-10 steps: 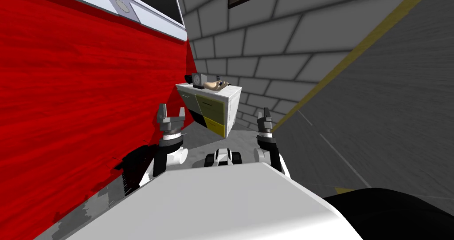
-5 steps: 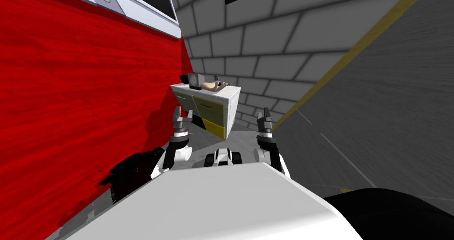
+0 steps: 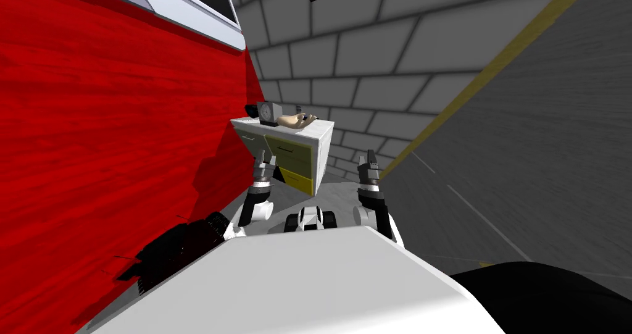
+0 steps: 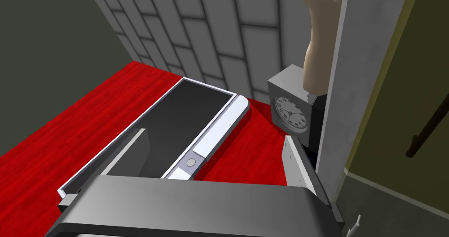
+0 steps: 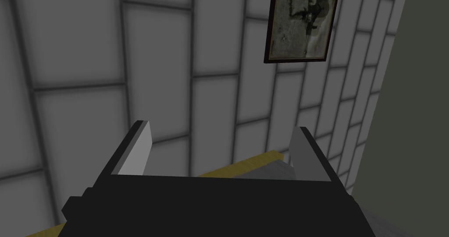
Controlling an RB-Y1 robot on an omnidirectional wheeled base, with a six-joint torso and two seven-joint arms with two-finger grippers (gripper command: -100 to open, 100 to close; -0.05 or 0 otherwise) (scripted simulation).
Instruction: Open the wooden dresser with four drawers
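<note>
The dresser [image 3: 323,151] stands ahead against the grey block wall, with a white top and side and olive, grey and yellow drawer fronts. My left gripper [image 3: 264,163] is raised just in front of its drawers, open and holding nothing. In the left wrist view the left gripper [image 4: 214,136] points past the dresser's white edge [image 4: 346,94]; beside it lies an olive drawer front [image 4: 408,63] with a dark bar handle [image 4: 427,133]. My right gripper [image 3: 368,162] hangs open to the dresser's right, its fingers [image 5: 136,153] apart.
A grey clock [image 3: 266,111] and a beige hand-shaped object [image 3: 295,120] sit on the dresser top. A red wall [image 3: 111,151] with a white-framed dark window [image 4: 188,120] runs close along my left. A yellow strip [image 3: 494,71] edges the grey floor at right.
My left arm has swung right and forward, from near the red wall to just in front of the dresser's drawers. The head view has shifted slightly. The right arm has stayed put.
</note>
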